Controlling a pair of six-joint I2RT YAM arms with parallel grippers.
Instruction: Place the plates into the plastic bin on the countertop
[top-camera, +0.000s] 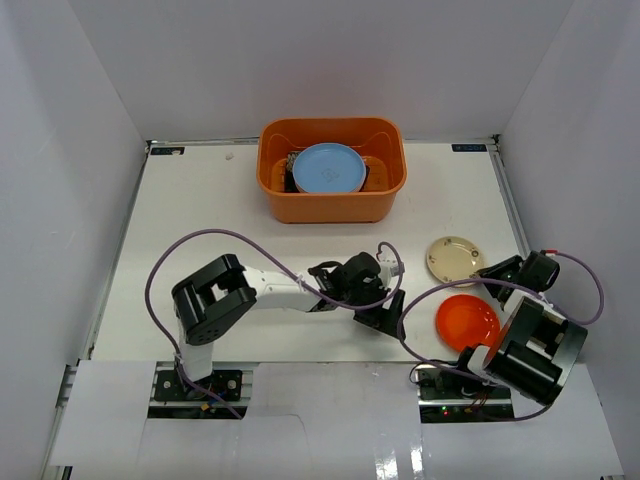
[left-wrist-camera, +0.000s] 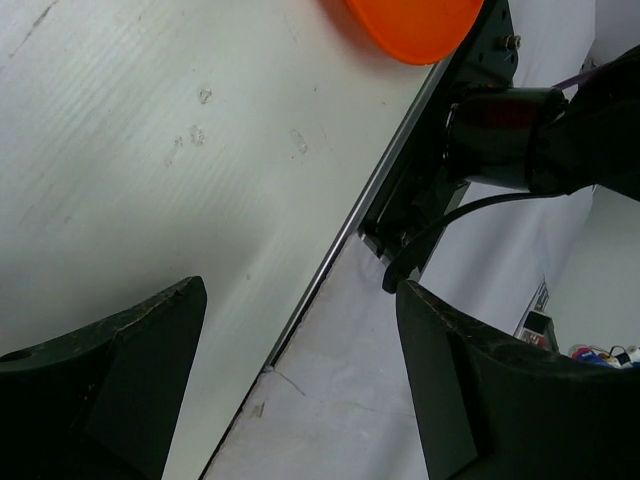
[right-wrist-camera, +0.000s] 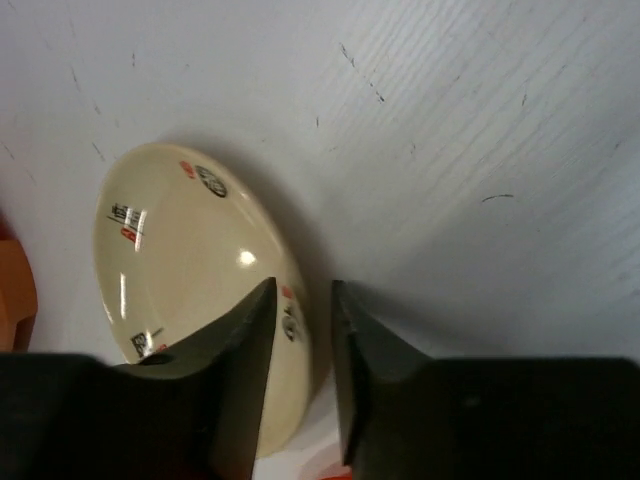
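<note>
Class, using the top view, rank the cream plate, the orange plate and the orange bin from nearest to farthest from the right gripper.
1. cream plate, just left of the right gripper.
2. orange plate, on the near side.
3. orange bin, far back, about at the centre.

The left arm (top-camera: 275, 290) and right arm (top-camera: 540, 350) are black-jointed, the left white-linked, both trailing purple cables (top-camera: 215, 231).
</note>
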